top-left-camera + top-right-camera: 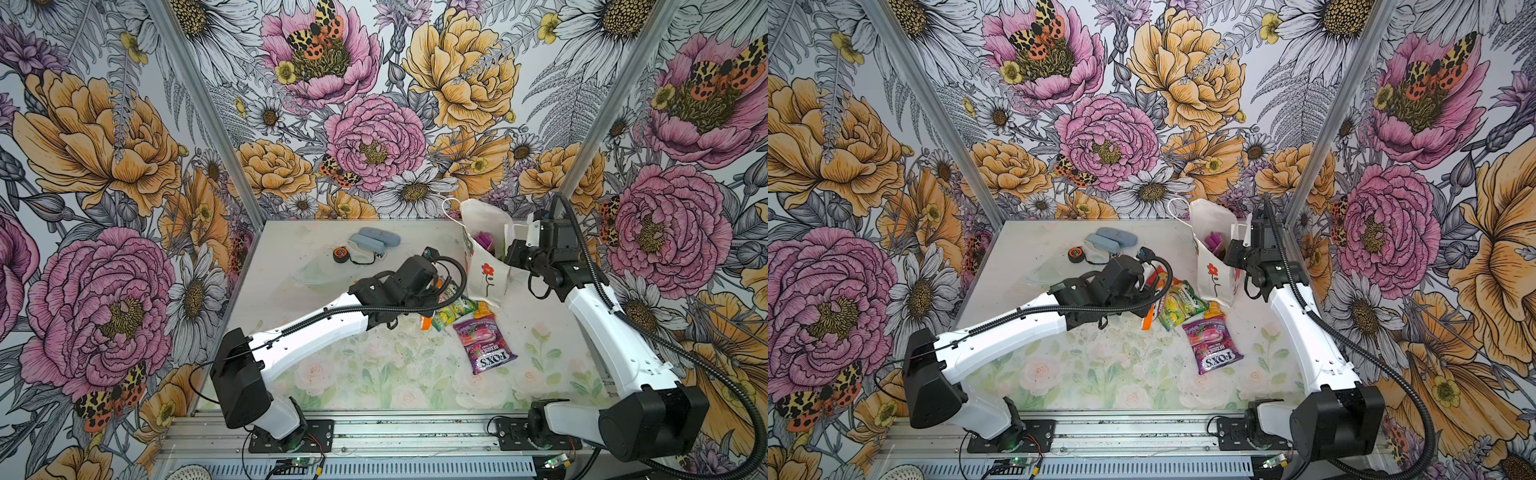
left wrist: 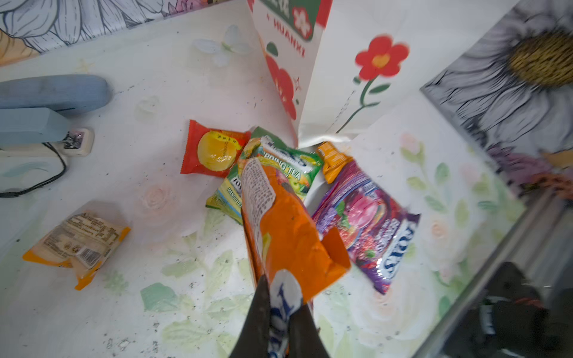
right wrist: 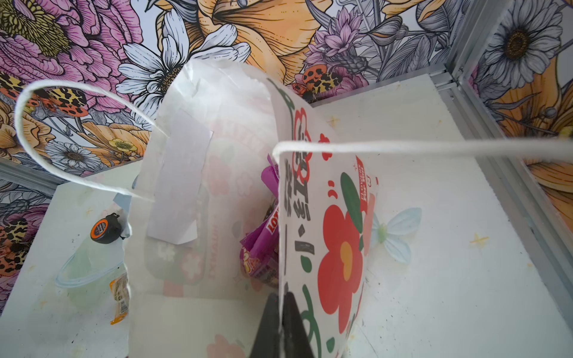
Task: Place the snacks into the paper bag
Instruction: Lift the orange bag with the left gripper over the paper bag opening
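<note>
One paper bag [image 1: 490,286], two grey-blue cases [image 1: 384,237], one tape measure [image 1: 340,254], at least seven snack packets [image 2: 366,223].

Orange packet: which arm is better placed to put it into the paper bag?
Left. The left claw is shut on the orange packet; the right claw pinches the wall of the paper bag.

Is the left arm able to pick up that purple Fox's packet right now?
Probably not yet. The left gripper is shut on an orange packet, so it has no free grip. The Fox's packet lies close by on the table, so reach itself looks fine.
</note>
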Controlling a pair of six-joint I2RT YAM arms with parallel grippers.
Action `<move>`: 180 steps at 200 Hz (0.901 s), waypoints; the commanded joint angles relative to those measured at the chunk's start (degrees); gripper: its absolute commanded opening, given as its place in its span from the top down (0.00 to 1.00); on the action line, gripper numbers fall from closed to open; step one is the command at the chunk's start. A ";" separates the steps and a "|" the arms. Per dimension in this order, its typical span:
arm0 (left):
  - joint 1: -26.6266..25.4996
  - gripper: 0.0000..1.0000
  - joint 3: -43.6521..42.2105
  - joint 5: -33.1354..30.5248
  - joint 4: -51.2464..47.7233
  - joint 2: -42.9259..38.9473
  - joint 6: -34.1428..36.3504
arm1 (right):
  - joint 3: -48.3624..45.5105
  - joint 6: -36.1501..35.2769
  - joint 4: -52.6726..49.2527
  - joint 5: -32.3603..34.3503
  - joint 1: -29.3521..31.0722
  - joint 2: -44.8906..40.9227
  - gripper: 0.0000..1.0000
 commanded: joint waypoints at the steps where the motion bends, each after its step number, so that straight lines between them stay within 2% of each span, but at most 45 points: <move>1: 1.84 1.00 6.17 9.32 2.92 -1.93 -4.57 | 2.39 0.49 -1.05 -1.62 -0.30 0.60 1.00; 53: 2.71 1.00 16.20 9.66 2.92 0.25 -4.35 | 2.51 -0.59 -1.00 -2.78 1.13 0.91 1.00; 113: 4.12 1.00 27.65 11.49 1.09 5.27 -5.05 | 3.46 -4.31 -1.05 -1.28 5.76 0.22 1.00; 180: 6.83 1.00 34.86 13.31 0.64 10.36 -10.89 | 3.46 -7.26 -1.05 0.87 9.77 -0.87 1.00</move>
